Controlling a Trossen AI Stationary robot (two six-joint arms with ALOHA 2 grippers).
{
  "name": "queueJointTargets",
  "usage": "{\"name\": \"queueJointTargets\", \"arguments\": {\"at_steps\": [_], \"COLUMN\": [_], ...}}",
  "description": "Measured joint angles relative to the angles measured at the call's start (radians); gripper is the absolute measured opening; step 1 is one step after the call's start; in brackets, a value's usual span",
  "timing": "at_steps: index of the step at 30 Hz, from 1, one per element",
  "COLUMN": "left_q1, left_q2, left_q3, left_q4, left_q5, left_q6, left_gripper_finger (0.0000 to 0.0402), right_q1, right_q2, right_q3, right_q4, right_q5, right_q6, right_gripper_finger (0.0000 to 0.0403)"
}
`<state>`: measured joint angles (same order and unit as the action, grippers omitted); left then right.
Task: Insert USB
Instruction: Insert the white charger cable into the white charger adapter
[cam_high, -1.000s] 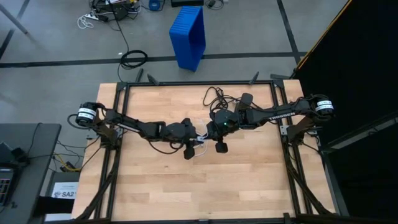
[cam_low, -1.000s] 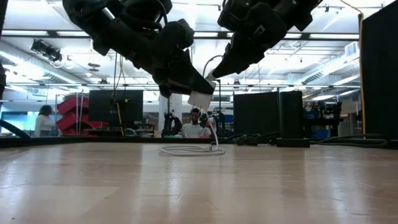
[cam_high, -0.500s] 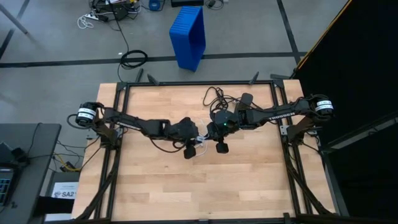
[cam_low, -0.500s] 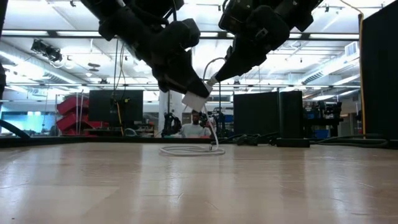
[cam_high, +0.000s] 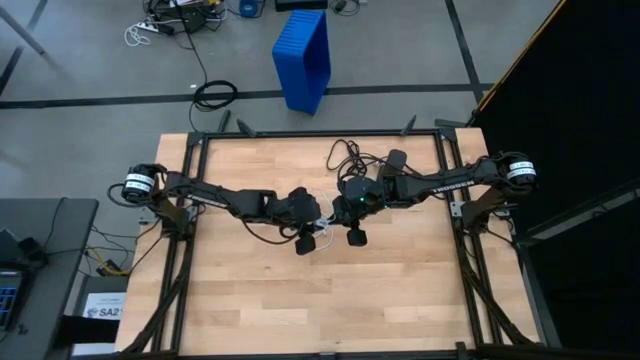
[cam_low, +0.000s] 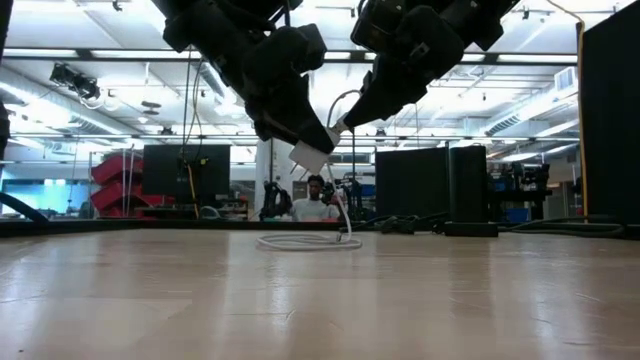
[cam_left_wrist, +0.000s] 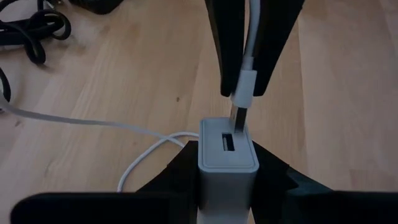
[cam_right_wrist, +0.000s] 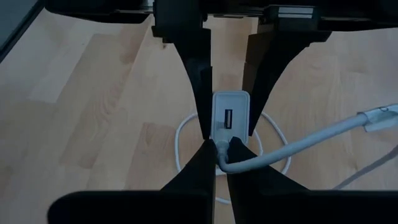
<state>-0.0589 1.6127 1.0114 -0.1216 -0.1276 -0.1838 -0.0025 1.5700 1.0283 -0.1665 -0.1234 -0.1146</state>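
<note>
1. The left gripper (cam_left_wrist: 228, 180) is clamped on a white charger block (cam_left_wrist: 227, 152), which is held above the middle of the table (cam_high: 260, 300) with its slot (cam_left_wrist: 228, 144) facing the other arm.
2. The right gripper (cam_right_wrist: 220, 148) is closed on the USB (cam_left_wrist: 244, 87) just behind its plug, which is held in the air over the table's centre.
3. The metal tip of the plug stands at the rim of the slot (just beside its opening, by the left wrist view) and is not yet seated.
4. The slack of the white cable lies in a loop (cam_low: 308, 241) on the table below both grippers; a black cord (cam_high: 345, 155) is bundled well behind them.
5. Risks, as judged from this position:
   - The tip appears offset toward one edge of the slot; a push from here could catch it on the rim and bend it.
   - The plug could pivot or slide in the narrow grip if resistance is met.
   - The block could be pushed back between the fingers.
</note>
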Motion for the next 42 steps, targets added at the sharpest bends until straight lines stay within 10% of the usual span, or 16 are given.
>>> {"name": "queueJointTargets", "arguments": {"at_steps": [23, 35, 42], "left_q1": [0.012, 0.069, 0.109], "left_q2": [0.015, 0.015, 0.018], "left_q3": [-0.11, -0.045, -0.047], "left_q4": [-0.041, -0.639, -0.687], "left_q5": [-0.089, -0.02, 0.114], "left_q6": [-0.042, -0.141, -0.086], "left_gripper_finger": [0.0075, 0.0075, 0.0081], "right_q1": [0.003, 0.003, 0.0], "right_q2": [0.0, 0.0, 0.0], "right_q3": [0.0, 0.0, 0.0], "right_q4": [-0.163, -0.12, -0.108], "right_q5": [0.153, 0.15, 0.147], "right_q6": [0.025, 0.034, 0.028], "right_gripper_finger": [0.0, 0.0, 0.0]}}
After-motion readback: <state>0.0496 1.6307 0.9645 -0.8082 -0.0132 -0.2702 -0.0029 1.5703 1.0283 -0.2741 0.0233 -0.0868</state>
